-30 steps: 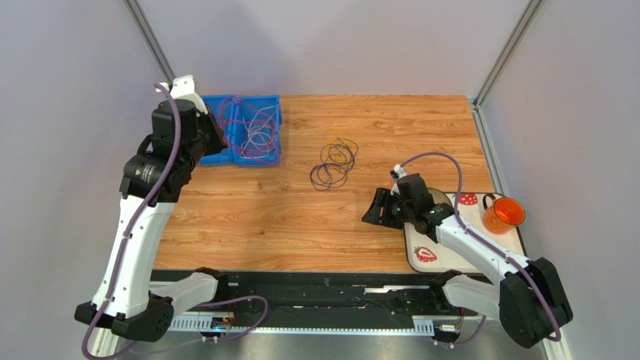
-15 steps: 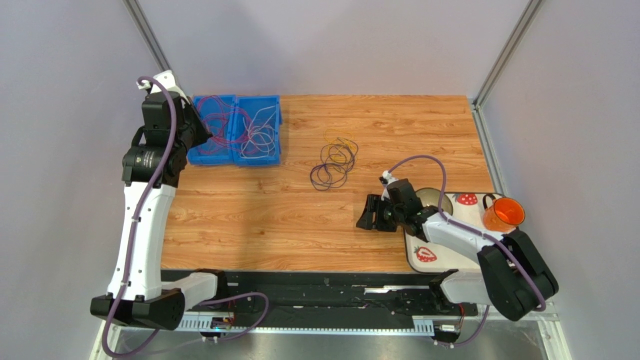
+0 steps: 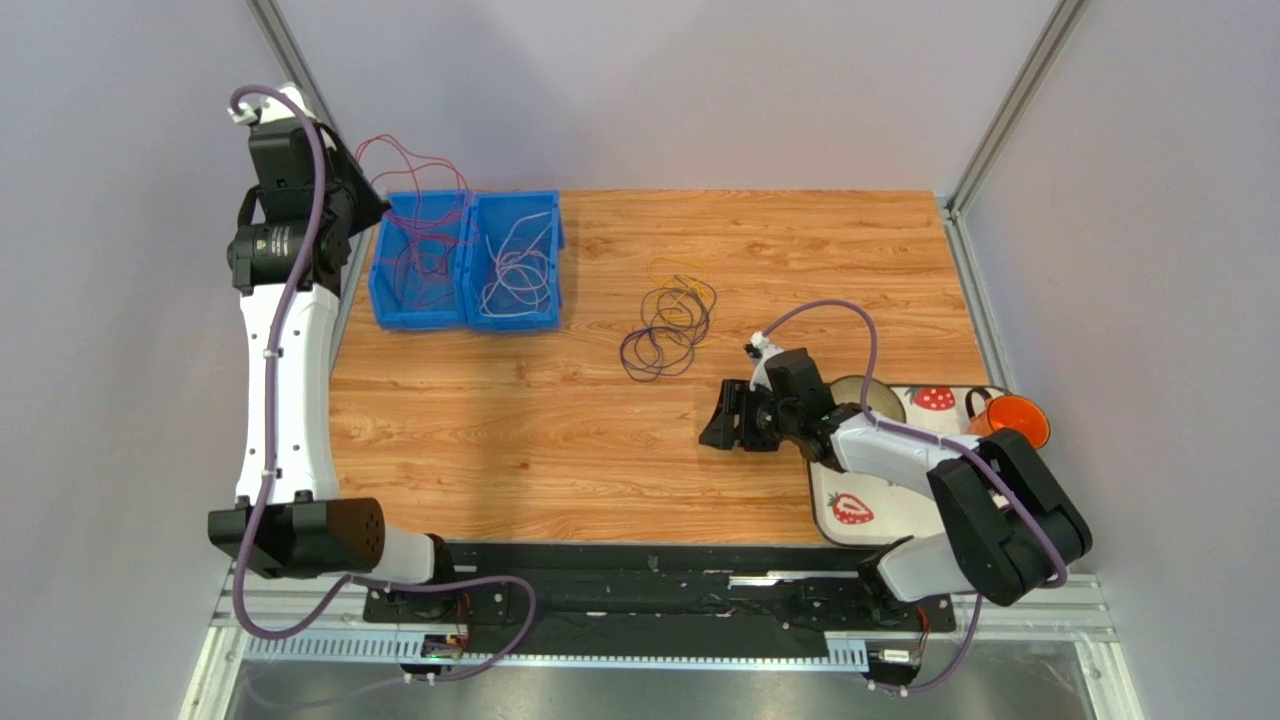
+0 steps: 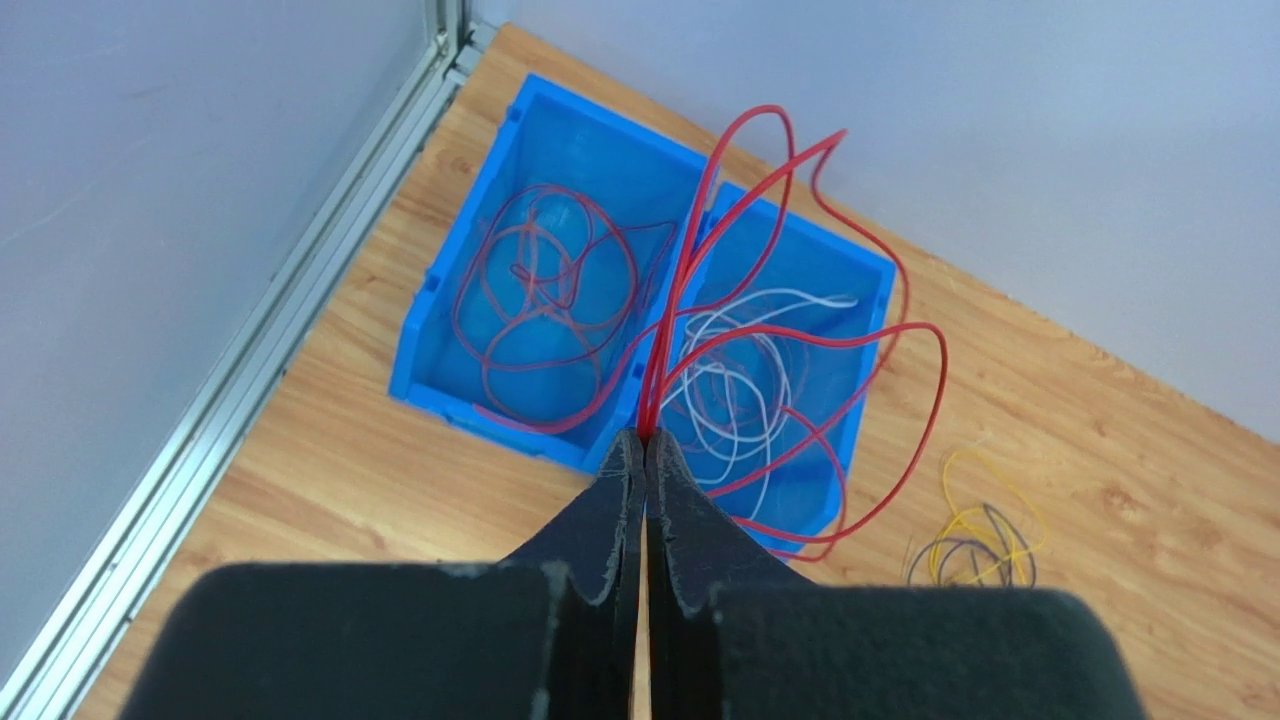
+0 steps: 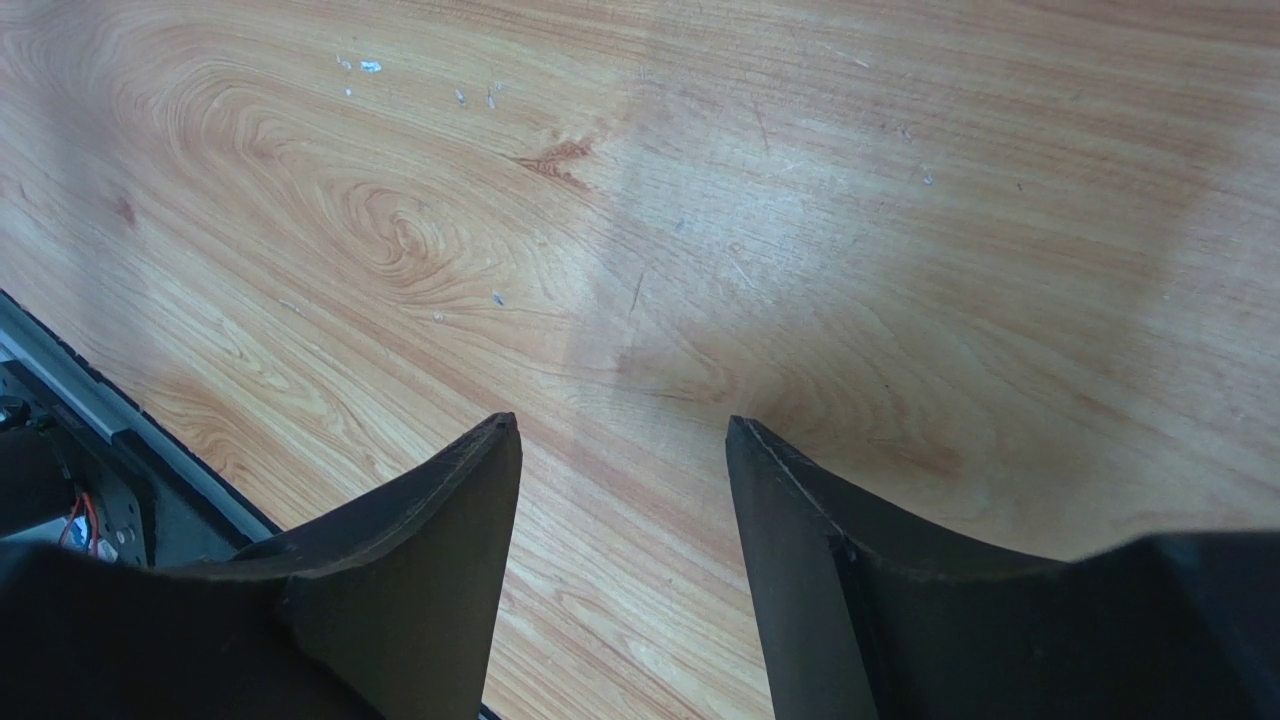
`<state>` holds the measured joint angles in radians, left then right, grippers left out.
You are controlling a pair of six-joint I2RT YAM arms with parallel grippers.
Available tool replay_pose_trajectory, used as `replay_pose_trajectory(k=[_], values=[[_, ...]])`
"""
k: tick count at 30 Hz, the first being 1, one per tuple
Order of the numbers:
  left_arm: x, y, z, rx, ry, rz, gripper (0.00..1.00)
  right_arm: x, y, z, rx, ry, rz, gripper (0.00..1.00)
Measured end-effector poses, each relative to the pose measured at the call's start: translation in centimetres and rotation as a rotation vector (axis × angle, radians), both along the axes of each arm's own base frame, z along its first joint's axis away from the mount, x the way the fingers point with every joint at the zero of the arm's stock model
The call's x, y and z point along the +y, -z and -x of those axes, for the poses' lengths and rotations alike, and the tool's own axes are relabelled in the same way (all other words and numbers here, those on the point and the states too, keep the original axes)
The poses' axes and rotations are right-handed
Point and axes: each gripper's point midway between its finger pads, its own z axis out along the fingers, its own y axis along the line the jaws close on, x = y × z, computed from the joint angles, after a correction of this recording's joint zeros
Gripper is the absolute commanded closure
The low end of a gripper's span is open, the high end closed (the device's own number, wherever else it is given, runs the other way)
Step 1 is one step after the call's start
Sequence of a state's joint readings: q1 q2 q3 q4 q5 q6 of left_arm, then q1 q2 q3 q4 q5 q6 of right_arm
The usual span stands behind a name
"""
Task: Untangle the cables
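1. Wood-grain table (image 3: 842,270) between pale walls carries a blue two-compartment bin (image 3: 451,320), directly beneath the raised left gripper (image 4: 645,450).
2. That gripper is pinched tight on a red cable (image 4: 669,338), whose loops fan out from its tips over both compartments. Below it, pinkish-red loops (image 4: 541,300) lie in the compartment to its left and white loops (image 4: 736,398) in the one to its right.
3. The step in hand looks like drawing the red cable clear of the others. It is probably best done slowly and straight up, pausing if the lowest red loop drags the white strands along.
4. The right gripper (image 5: 619,443) hangs low over bare wood, jaws spread wide and holding nothing. A dark-and-yellow tangle (image 3: 666,327) lies on the table ahead of it, apart from its fingertips.
5. Only the left wrist view shows the pinch and how red crosses white. Only the overhead view shows the right gripper's position relative to the tangle, since its own camera sees just wood.
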<state>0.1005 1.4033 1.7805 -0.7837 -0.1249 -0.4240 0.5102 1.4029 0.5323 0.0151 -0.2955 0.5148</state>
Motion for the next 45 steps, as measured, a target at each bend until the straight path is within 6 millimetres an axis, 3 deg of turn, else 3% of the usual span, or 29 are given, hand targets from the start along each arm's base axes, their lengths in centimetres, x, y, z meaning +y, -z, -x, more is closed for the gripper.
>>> replay_pose_trajectory(k=[6,12,18,22,28,29,30,33,35,41,45], values=[[1.9,1.2,-2.8,0.008,-0.047,0.022,1.0,0.1,0.0,0.0,-0.005,-0.009,-0.001,0.4],[4.0,6.0,-6.4,0.09,-0.102,0.055,1.0,0.4,0.0,-0.2,-0.012,-0.02,-0.011,0.4],[5.9,10.6,-8.5,0.174,-0.149,0.103,1.0,0.6,0.0,-0.4,-0.011,-0.027,-0.014,0.4],[6.4,11.8,-8.9,0.191,-0.161,0.123,1.0,0.7,0.0,-0.4,-0.009,-0.03,-0.016,0.4],[6.6,11.4,-9.4,0.161,-0.161,0.139,1.0,0.8,0.0,-0.5,-0.008,-0.031,-0.017,0.4],[6.6,11.4,-9.5,0.16,-0.161,0.139,0.92,0.8,0.0,-0.5,-0.008,-0.031,-0.017,0.4],[6.5,11.3,-9.5,0.157,-0.157,0.141,0.71,0.8,0.0,-0.5,-0.007,-0.031,-0.017,0.4],[6.2,11.2,-9.7,0.15,-0.139,0.146,0.38,0.8,0.0,-0.6,-0.007,-0.032,-0.018,0.4],[6.1,11.0,-9.9,0.139,-0.129,0.154,0.32,0.8,0.0,-0.6,-0.007,-0.032,-0.017,0.4],[5.7,11.1,-10.2,0.129,-0.106,0.162,0.31,0.8,0.0,-0.6,-0.006,-0.032,-0.018,0.4],[5.0,10.1,-9.9,0.109,-0.074,0.171,0.31,0.8,0.0,-0.6,-0.006,-0.032,-0.018,0.4]])
